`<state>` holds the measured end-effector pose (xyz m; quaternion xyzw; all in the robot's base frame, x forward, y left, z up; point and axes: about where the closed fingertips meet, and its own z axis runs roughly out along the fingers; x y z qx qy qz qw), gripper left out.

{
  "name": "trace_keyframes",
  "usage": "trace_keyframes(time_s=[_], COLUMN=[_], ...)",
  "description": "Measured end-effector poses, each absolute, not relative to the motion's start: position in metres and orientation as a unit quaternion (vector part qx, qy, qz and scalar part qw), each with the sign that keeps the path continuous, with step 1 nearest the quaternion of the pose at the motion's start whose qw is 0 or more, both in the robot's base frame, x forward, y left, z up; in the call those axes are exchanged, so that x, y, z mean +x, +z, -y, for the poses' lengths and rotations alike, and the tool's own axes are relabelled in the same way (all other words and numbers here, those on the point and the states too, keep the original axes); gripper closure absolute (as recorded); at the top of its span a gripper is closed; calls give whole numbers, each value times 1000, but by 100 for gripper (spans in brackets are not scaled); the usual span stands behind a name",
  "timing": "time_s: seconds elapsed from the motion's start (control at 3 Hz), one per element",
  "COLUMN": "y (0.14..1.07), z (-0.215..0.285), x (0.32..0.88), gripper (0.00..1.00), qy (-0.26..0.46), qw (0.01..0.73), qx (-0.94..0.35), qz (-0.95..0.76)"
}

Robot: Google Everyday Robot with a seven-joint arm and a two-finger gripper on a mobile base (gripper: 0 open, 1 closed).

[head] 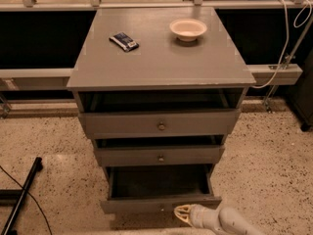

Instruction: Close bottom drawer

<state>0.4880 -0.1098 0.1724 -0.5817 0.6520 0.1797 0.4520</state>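
Observation:
The bottom drawer (161, 204) is the lowest and narrowest grey front of the cabinet (159, 58). It stands pulled out, with its dark floor (161, 182) showing. Its knob is hard to make out. My gripper (185, 214) is at the bottom of the camera view, just in front of the drawer front, right of its centre, with its pale tip close to the front. The white arm (230, 223) runs off to the lower right.
The top drawer (160, 124) and middle drawer (160, 156) stand slightly open above. A white bowl (188, 29) and a small dark packet (123, 41) lie on the cabinet top. A black bar (22, 197) lies on the speckled floor at the left. Cables (286, 33) hang at the right.

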Motion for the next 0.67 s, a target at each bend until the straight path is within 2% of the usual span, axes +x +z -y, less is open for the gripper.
trace_keyframes(time_s=[0.67], y=[143], z=[104], x=[522], gripper=[100], qy=[149], qw=[467], qx=[-567], qz=[-662])
